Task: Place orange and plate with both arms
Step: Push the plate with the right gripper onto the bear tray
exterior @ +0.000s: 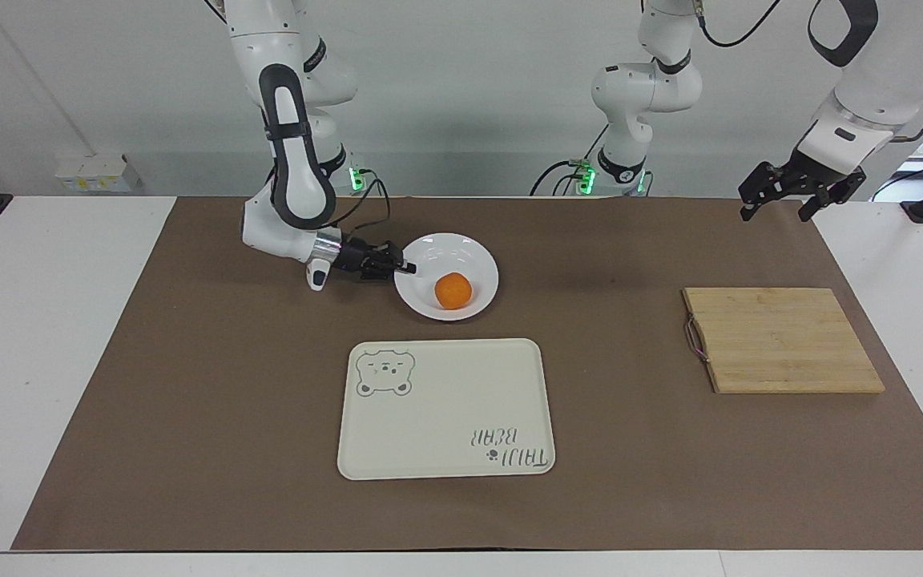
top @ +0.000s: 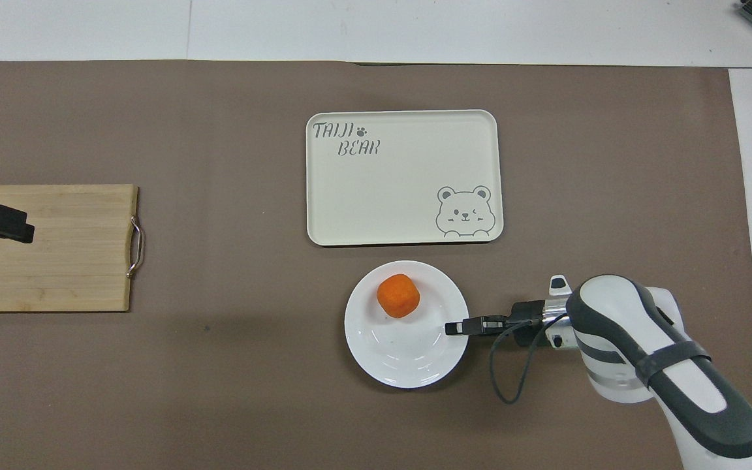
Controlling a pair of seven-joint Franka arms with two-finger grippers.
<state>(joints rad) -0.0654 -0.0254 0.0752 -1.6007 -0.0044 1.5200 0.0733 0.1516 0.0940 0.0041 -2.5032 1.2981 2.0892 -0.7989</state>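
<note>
Small round bright-orange fruit (exterior: 452, 290) resting in round glossy white plate (exterior: 477, 260), nearer the robots than cream rectangular bear-printed tray (exterior: 445, 409). Right gripper (exterior: 405, 269) low at the plate's rim, fingers clenched on that rim. Left gripper (exterior: 782, 195) raised over bamboo cutting board (exterior: 780, 340), fingers spread, waiting.

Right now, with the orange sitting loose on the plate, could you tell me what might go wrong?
1. The right end effector grips only the plate rim; lifted, the plate may tilt or slip.
2. The orange, loose and off-centre, could roll off.
3. The bear tray lies close beside the plate; a low move could knock it.
</note>
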